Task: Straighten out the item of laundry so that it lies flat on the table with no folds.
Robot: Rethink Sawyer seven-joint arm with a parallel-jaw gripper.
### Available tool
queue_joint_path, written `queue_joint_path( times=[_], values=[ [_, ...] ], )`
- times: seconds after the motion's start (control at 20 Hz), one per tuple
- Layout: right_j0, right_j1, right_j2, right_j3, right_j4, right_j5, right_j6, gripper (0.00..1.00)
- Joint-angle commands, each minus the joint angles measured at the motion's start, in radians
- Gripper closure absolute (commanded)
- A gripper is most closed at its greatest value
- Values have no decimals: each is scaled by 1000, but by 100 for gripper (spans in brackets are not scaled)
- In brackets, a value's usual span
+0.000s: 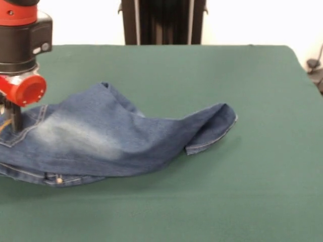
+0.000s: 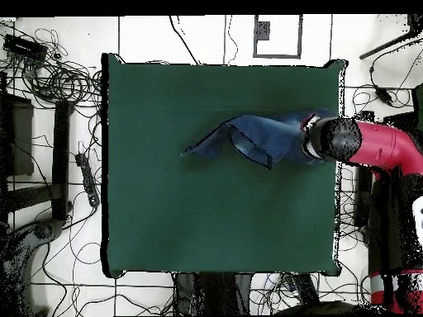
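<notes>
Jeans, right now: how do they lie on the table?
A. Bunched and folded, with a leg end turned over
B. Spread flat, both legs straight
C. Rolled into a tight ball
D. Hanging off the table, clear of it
A: the jeans lie humped on the table with folds, and a leg end is doubled over near the hem; the gripper is down at their waist end.

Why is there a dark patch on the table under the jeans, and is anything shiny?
Front view: the dark patch is a soft shadow under the jeans, where folds lift off the table; no glare on the cloth. Overhead view: light looks even, with hardly any shadow; the arm covers one end of the jeans.
</notes>
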Motion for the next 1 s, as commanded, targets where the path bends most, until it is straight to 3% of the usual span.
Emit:
queue_joint_path(
  times=[0.05, 0.2, 0.25, 0.55, 0.65, 0.8, 1.0],
  values=[
    [16, 43, 69, 26, -92, -13, -308, 100],
    [15, 42, 76, 39, -116, -16, -326, 100],
    [10, 41, 88, 44, -127, -23, -325, 0],
    [20, 48, 88, 33, -137, -13, -299, 0],
    [27, 53, 82, 25, -114, -9, -227, 0],
    [42, 48, 89, 16, -97, 62, -248, 0],
    [89, 25, 64, 21, -49, 134, -145, 0]
  ],
)
